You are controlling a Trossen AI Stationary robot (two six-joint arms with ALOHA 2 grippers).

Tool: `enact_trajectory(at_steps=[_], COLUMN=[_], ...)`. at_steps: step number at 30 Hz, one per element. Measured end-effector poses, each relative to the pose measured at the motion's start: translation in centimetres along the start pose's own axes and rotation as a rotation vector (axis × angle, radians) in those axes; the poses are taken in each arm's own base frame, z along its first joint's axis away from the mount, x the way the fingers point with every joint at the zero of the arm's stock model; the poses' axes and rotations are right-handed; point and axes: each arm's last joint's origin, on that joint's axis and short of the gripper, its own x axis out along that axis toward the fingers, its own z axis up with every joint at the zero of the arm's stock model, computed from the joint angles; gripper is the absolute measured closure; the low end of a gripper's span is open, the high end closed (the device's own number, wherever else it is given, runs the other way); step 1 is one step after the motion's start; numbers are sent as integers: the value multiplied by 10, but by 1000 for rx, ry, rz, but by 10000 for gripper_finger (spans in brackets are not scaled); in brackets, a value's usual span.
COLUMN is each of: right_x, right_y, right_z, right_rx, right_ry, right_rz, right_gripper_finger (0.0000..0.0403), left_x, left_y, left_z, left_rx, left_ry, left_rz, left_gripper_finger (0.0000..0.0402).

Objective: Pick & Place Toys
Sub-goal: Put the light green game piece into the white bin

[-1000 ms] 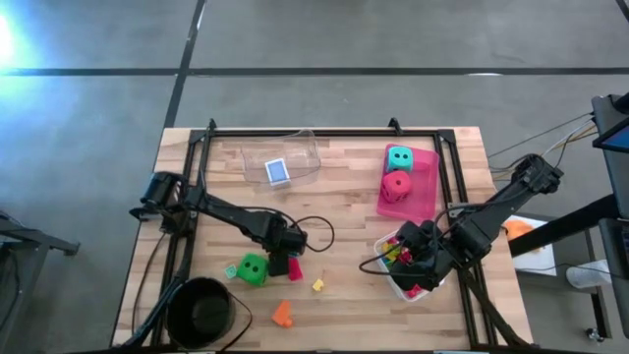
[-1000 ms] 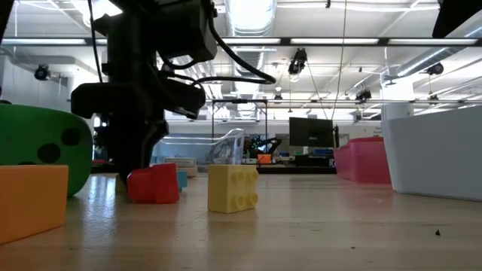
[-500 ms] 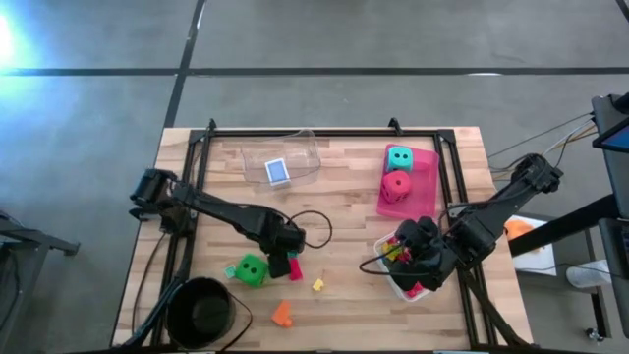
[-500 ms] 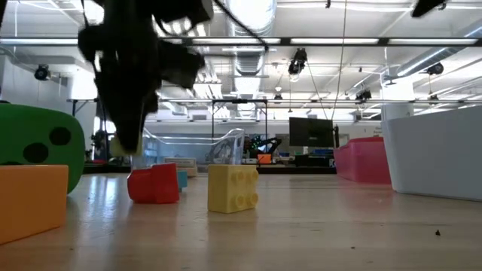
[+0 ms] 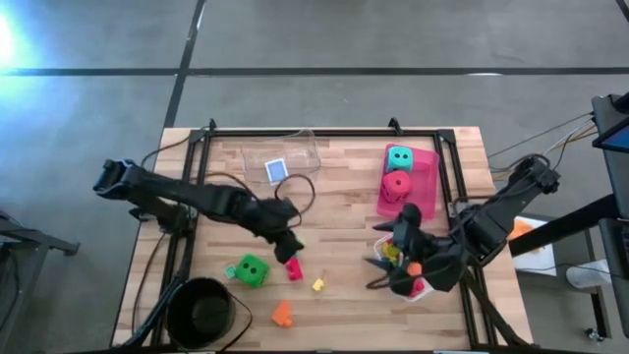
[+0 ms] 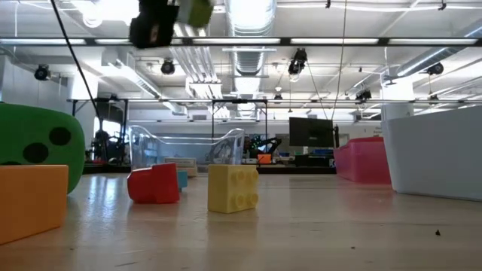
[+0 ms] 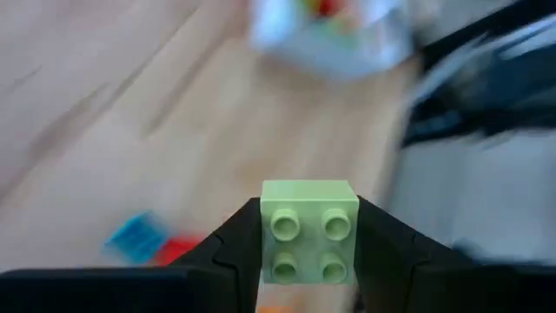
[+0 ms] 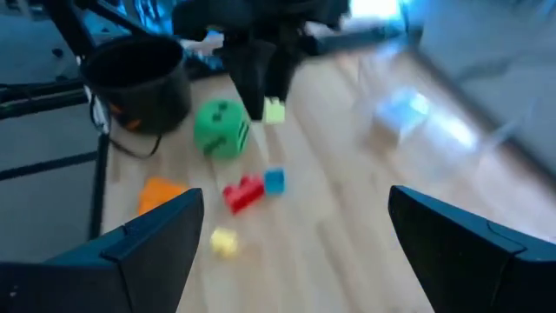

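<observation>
One pale green brick (image 7: 309, 231) sits clamped in the left gripper (image 7: 309, 261), raised above the counter (image 5: 344, 187); the white tray (image 5: 425, 287) lies rightward, beside the wide-open right gripper (image 5: 385, 275).

Grey concrete floor (image 5: 393, 39); bright ceiling strip lights (image 6: 248, 15).

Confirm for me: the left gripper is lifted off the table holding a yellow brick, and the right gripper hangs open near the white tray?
Not quite. The brick clamped in the left gripper is light green, not yellow, as the left wrist view shows. The yellow brick lies on the table. The rest holds: the right gripper is open beside the white tray.
</observation>
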Motion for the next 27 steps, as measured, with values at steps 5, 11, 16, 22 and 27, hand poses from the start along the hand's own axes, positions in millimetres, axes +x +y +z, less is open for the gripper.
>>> enact_trajectory(at_steps=[5, 11, 16, 22, 27], right_x=[9, 20, 27, 32, 37], right_y=[20, 46, 64, 73, 71], right_z=[16, 37, 57, 80, 92], right_rx=[-183, -358, -461, -476, -451], right_ry=[-113, -204, -262, -288, -291], right_rz=[-39, -144, -302, -336, -308], right_gripper_finger=[42, 42, 42, 42, 42], left_x=[-21, -41, -50, -50, -52], left_y=[-23, -48, -54, -55, -56], left_z=[18, 36, 45, 47, 48], left_rx=[-32, -46, -50, -60, -69], left_ry=[-175, -359, -449, -466, -474], left_rz=[-276, -590, -707, -732, -750], left_gripper_finger=[266, 266, 266, 266, 266])
